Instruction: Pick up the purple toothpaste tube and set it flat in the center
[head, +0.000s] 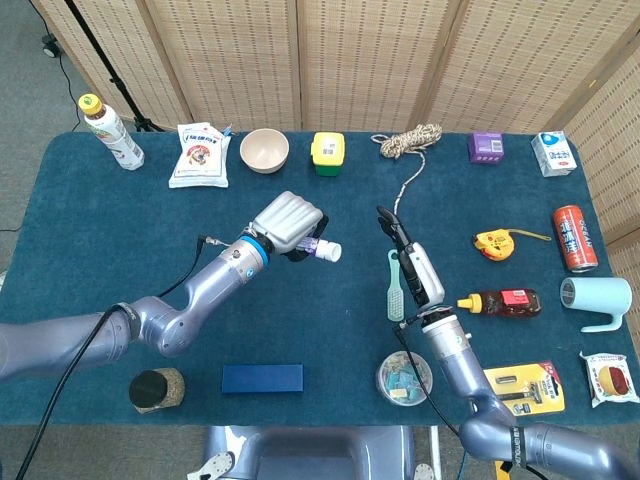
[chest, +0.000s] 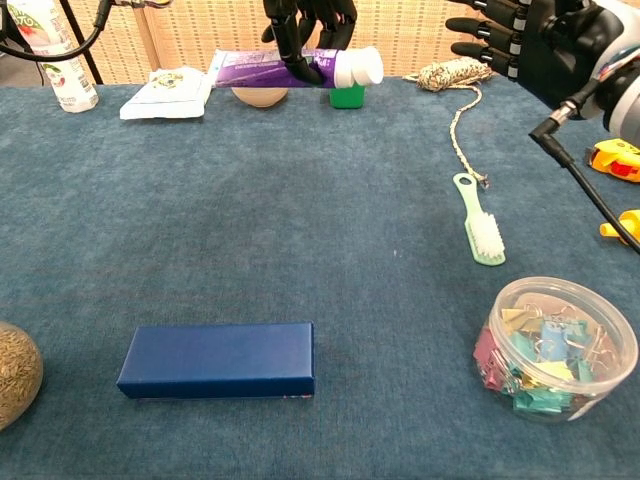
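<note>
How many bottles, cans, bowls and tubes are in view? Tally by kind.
Bottles: 2, drink bottle and sauce bottle
Cans: 1, red can
Bowls: 1, beige bowl
Tubes: 1, purple toothpaste tube, held by the left robot hand
Total: 5

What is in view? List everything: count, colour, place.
tube: 1, purple, held, centre-left
bottle: 1, white, far-left corner
bag: 1, white, far left
bowl: 1, beige, far left
green box: 1, green-yellow, far middle
rope: 1, tan, far middle
purple box: 1, purple, far right
carton: 1, white-blue, far-right corner
can: 1, red, right edge
tape measure: 1, yellow, right
sauce bottle: 1, brown, right
cup: 1, pale blue, right edge
packet: 1, white, near-right corner
card: 1, yellow, near right
tub: 1, clear, near middle
brush: 1, green, centre-right
blue box: 1, blue, near left
jar: 1, brown, near-left corner
left hand: 1, grey, grips tube
right hand: 1, grey-black, empty, by brush
</note>
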